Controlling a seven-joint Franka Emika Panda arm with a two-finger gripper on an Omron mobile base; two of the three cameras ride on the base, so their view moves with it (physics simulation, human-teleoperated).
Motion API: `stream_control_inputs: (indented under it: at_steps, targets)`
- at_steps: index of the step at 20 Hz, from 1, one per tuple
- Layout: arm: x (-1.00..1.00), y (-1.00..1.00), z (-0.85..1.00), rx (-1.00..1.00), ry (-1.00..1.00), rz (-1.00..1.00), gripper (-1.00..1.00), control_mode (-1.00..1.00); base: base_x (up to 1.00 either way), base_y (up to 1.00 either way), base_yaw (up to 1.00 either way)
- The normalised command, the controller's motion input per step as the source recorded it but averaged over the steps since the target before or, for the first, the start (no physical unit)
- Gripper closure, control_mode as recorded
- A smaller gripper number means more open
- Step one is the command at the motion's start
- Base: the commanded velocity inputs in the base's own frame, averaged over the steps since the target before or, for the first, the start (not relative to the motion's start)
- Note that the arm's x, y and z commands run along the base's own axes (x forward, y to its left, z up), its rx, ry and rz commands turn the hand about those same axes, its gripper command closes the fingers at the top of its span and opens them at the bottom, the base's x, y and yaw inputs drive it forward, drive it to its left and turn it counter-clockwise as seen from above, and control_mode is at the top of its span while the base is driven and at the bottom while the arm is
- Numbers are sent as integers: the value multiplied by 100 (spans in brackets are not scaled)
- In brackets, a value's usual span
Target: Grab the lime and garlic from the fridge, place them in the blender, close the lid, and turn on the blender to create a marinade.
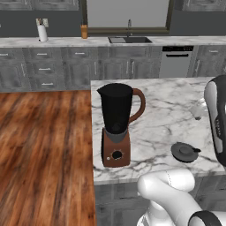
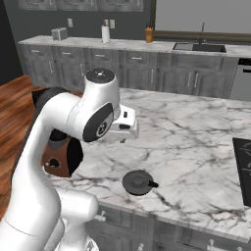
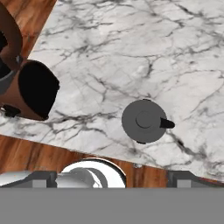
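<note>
While the arm is bent high over the marble island counter (image 1: pixel 176 106), the blender (image 1: pixel 116 123) is seen standing upright near the counter's left front corner, its black jar seated on the reddish-brown base with the round dial facing the front edge. The jar's top is uncovered; its curved handle is turned to the right. The lid (image 1: pixel 184 151) is found lying flat on the marble, well apart from the blender, to its right and close to the front edge, knob up, with a small dark tab projecting from its rim. In the hand view the lid (image 3: pixel 144 120) is looked down upon from above, the blender (image 3: pixel 26 83) lying at the left edge of the counter. The gripper (image 3: pixel 111 177) is held over the counter's front edge, above the lid and not touching it; its jaws are spread to full width and nothing is held between them. Along the back wall a run of grey cabinets (image 1: pixel 66 66) with a sink (image 1: pixel 129 39) is noted.
</note>
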Motion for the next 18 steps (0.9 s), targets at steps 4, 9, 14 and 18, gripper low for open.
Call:
stream_control_inputs:
  at_steps: [4, 9, 14, 18]
  targets:
    - [19, -55, -100, 0, 17, 0, -100, -100, 0, 0, 0]
    - [42, -9, -98, -8, 8, 0, -100, -100, 0, 0, 0]
    - [36, 0, -89, -11, 0, 0, -100, -100, 0, 0, 0]
    - [13, -8, -73, -2, 0, 1, -100, -100, 0, 0, 0]
